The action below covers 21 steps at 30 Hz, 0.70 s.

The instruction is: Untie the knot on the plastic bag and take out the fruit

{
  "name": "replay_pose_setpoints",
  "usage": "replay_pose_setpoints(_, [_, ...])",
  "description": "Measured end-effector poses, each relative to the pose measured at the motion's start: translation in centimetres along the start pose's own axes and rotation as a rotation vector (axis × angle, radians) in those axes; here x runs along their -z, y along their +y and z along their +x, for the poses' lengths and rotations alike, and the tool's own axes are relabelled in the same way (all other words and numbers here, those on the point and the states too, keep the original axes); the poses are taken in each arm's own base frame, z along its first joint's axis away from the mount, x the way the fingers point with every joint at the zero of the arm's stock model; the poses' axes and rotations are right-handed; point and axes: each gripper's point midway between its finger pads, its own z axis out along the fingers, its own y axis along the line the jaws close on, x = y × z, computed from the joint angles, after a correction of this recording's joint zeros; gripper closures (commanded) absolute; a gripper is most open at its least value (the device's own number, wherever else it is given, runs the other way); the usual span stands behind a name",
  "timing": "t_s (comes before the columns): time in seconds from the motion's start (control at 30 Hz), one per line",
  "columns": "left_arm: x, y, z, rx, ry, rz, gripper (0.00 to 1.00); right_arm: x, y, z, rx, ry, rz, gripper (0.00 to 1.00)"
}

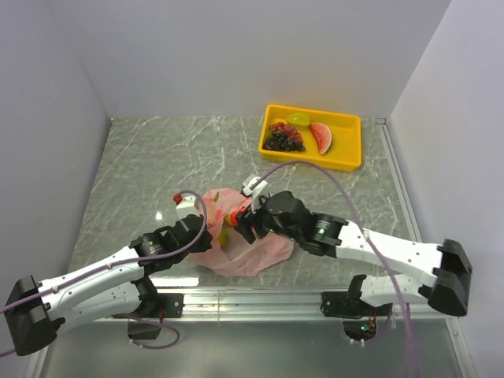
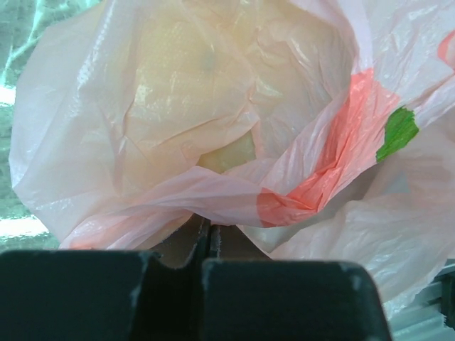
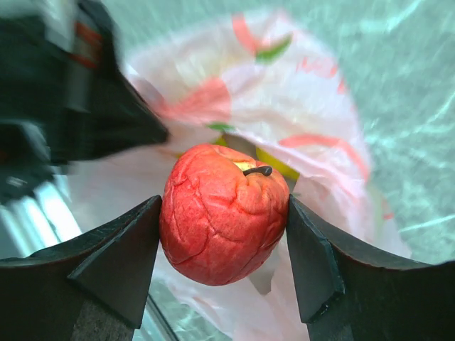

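The pink plastic bag [image 1: 248, 253] lies near the front middle of the table, its mouth open. My right gripper [image 3: 224, 220] is shut on a red toy apple [image 3: 220, 213], holding it just above the bag's mouth; the apple shows as a red spot in the top view [image 1: 238, 218]. My left gripper [image 2: 206, 231] is shut on a fold of the bag's rim [image 2: 213, 195]. Yellowish fruit [image 2: 227, 153] shows through the bag's film, and a yellow piece [image 3: 274, 162] shows in the mouth behind the apple. The knot is not visible.
A yellow tray [image 1: 346, 126] at the back right holds a dark grape bunch [image 1: 283, 138], a watermelon slice [image 1: 320, 137] and a green piece [image 1: 298, 119]. The table's metal front rail [image 1: 252, 298] runs just below the bag. Walls close in left, right and back.
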Motion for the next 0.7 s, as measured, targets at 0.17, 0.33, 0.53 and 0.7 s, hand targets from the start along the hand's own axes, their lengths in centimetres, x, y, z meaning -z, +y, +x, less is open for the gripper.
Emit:
replay_pose_setpoints(0.17, [-0.2,0.2,0.1,-0.016,0.003,-0.013,0.99,2.8,-3.1,-4.3,-0.050,-0.135,0.071,1.00])
replay_pose_setpoints(0.33, [-0.2,0.3,0.0,-0.036,0.000,-0.013,0.99,5.3,-15.4,-6.2,-0.204,-0.216,0.427,1.00])
replay_pose_setpoints(0.53, [0.1,0.2,-0.5,-0.058,-0.020,0.005,1.00,7.6,-30.3,-4.6,-0.441,-0.238,0.827,0.98])
replay_pose_setpoints(0.7, [0.3,-0.1,-1.0,-0.064,-0.038,0.023,0.99,7.2,-40.1,0.0,-0.620,-0.172,1.040,0.97])
